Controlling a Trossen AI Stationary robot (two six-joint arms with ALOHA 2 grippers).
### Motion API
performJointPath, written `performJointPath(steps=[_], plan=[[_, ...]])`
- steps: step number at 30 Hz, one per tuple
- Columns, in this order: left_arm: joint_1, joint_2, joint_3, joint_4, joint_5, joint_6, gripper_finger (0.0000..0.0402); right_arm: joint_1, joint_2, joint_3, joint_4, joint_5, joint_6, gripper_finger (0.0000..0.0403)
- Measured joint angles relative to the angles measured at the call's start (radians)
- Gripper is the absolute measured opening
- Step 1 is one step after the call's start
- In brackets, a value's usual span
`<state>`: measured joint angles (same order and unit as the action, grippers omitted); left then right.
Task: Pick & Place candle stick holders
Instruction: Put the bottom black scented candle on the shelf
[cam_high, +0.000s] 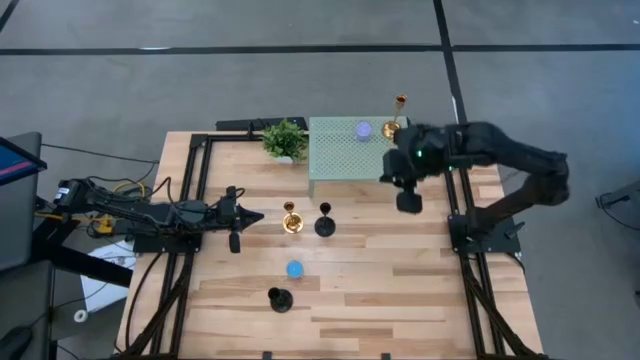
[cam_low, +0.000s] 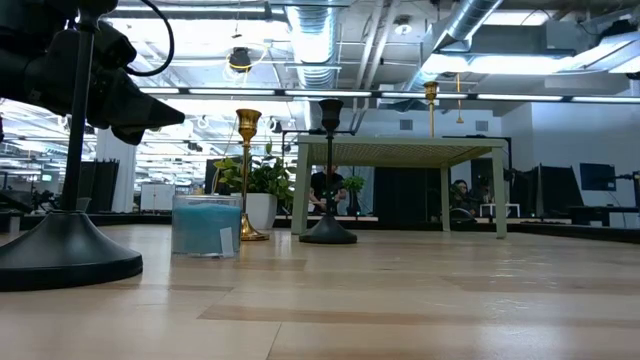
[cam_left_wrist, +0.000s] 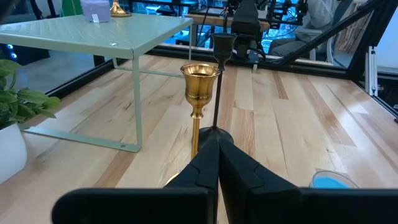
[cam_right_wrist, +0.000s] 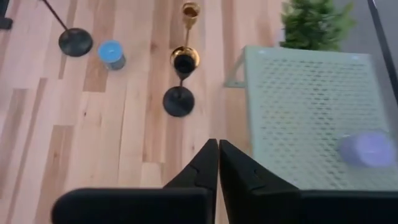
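A gold stemmed holder (cam_high: 292, 220) and a black one (cam_high: 325, 222) stand side by side on their round bases mid-table. A low blue holder (cam_high: 294, 268) and a second black stemmed one (cam_high: 279, 298) stand nearer the front. A purple holder (cam_high: 364, 129) and a second gold one (cam_high: 396, 118) stand on the small green perforated table (cam_high: 335, 155). My left gripper (cam_high: 258, 216) is shut and empty, left of the gold holder (cam_left_wrist: 200, 87) and pointing at it. My right gripper (cam_high: 408, 202) is shut and empty, raised beside the green table's right end (cam_right_wrist: 311, 118).
A small green plant in a white pot (cam_high: 285, 140) stands at the green table's left end. Black frame rails (cam_high: 190, 200) run along the wooden table's left and right sides. Bare wood lies at the near right (cam_high: 400, 290).
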<state>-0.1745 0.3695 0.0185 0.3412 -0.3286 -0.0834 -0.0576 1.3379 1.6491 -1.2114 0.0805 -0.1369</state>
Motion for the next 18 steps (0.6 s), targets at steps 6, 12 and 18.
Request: performJointPath(steps=[6,12,18], plan=[[0.0,0.0,0.0,0.0,0.0,0.0,0.0008,0.016,-0.212,-0.429,0.269,0.007,0.12,0.0004],[0.0,0.0,0.0,0.0,0.0,0.0,0.0008,0.061,-0.418,-0.806,0.538,0.06,0.215,0.0001],[0.0,0.0,0.0,0.0,0.0,0.0,0.0008,0.116,-0.582,-1.075,0.886,0.092,0.243,0.0001]])
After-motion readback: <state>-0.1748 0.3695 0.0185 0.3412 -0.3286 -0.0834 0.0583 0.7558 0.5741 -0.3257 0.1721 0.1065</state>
